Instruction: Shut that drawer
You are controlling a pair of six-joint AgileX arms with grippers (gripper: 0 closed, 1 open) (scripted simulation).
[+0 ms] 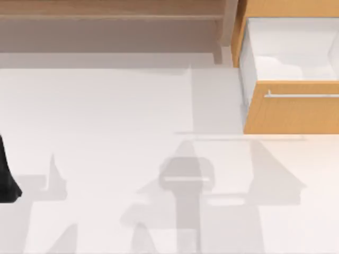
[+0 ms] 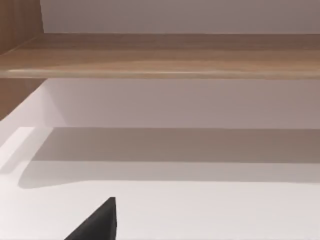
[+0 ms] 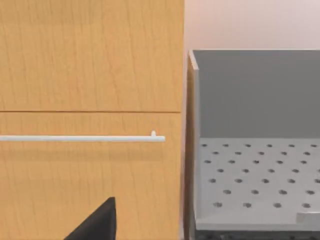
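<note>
Left arm (image 1: 6,177): idling at desk's (image 1: 106,159) left edge, well apart from work; pincer state: cannot tell.
Shelf (image 1: 111,10): spanning desk's far side.
Drawer (image 1: 291,108): standing pulled out far right, white inside showing, handle (image 1: 302,96) facing forward, awaiting push.
Right pincer (image 3: 97,222): facing drawer front; cannot tell.

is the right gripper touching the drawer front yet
Cannot tell. The right wrist view faces the drawer front and its handle, with a dark fingertip at the frame edge, but no contact or gap shows plainly.

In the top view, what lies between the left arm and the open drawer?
Nothing: in the top view, bare white table with shadows runs from the left arm at the left edge to the drawer.
</note>
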